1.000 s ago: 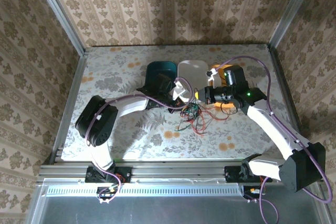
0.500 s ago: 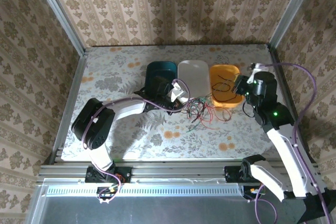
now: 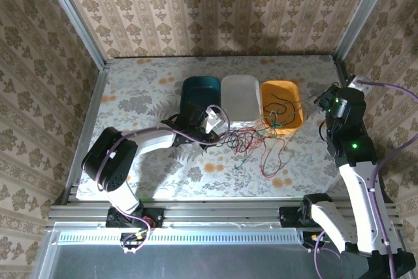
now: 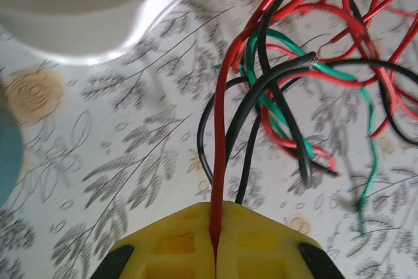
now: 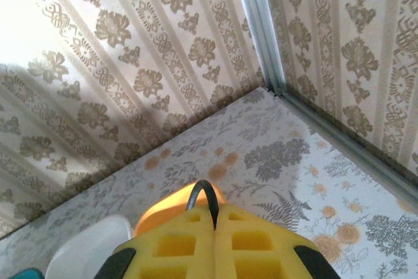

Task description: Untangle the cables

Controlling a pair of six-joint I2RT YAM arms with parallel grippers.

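One red cable (image 4: 220, 129) sits pinched in left gripper (image 4: 215, 223).

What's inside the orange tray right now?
Thin black cable strands cross the orange tray, trailing over its near rim into the tangle; resting or hanging above, I cannot tell. Nothing covers it.

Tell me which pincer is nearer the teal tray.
Left. The left pincer sits just off the near right corner of the teal tray; the right pincer hangs past the orange tray, on its right.
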